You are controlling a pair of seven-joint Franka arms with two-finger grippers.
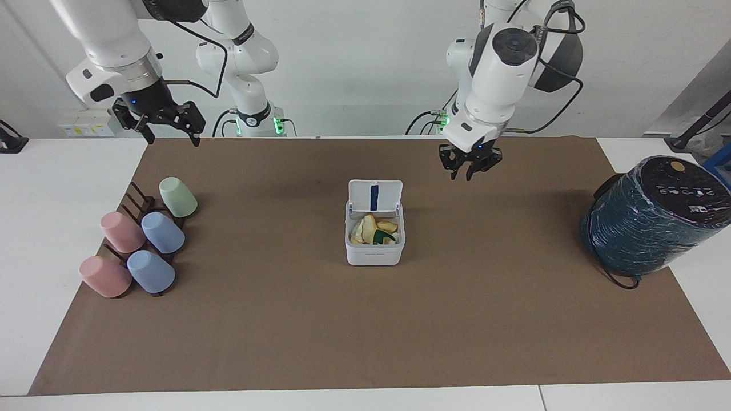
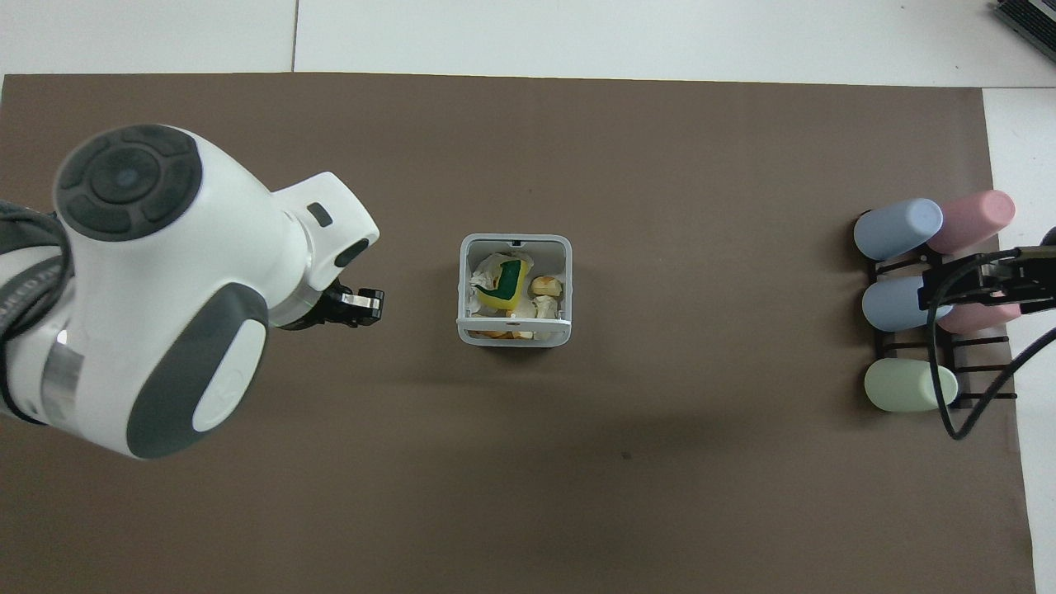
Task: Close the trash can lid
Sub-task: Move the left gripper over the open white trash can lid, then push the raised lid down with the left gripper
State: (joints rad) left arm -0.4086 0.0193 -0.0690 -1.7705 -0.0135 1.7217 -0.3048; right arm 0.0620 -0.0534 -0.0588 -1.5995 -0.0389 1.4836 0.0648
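Observation:
The small white trash can (image 1: 374,251) stands mid-mat and holds crumpled paper and a yellow-green scrap; it also shows in the overhead view (image 2: 513,241). Its lid (image 1: 375,196) stands upright on the can's edge nearer to the robots, with the blue strip on its underside showing. In the overhead view the lid (image 2: 513,326) is edge-on. My left gripper (image 1: 469,171) hangs in the air over the mat beside the can, toward the left arm's end, apart from the lid; it shows in the overhead view too (image 2: 363,304). My right gripper (image 1: 171,137) waits open and empty over the cup rack's end (image 2: 949,285).
A large dark teal wrapped cylinder (image 1: 651,217) stands at the left arm's end of the brown mat (image 1: 365,331). A dark rack (image 1: 134,197) with several pastel cups (image 1: 163,231) lies at the right arm's end. The left arm's body covers much of the overhead view.

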